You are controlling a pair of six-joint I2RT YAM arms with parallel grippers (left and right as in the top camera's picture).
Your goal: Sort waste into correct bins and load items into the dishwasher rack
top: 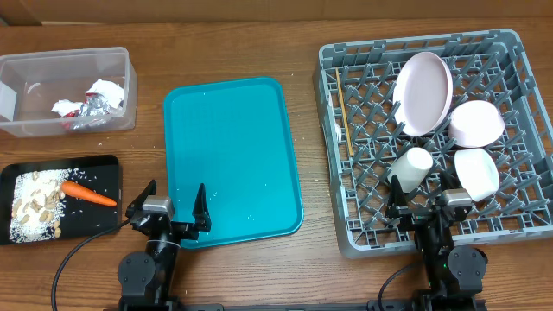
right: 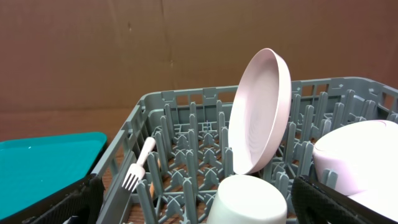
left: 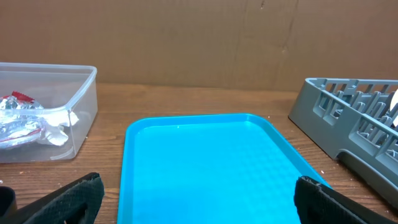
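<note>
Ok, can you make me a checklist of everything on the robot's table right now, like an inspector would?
Surface: wooden table, things lying apart on it.
Job's things: plate, two bowls, cup and fork are all in the rack; foil wrapper and napkin in the clear tub; carrot and food bits on the black tray.
Clutter: teal tray, flat between the bins and the rack.
Jaws: left jaws open at the teal tray's near edge; right jaws open at the rack's near edge; both hold nothing.
Cables: black cable by the left arm, another by the right.
Surroundings: brown cardboard wall behind the table.
</note>
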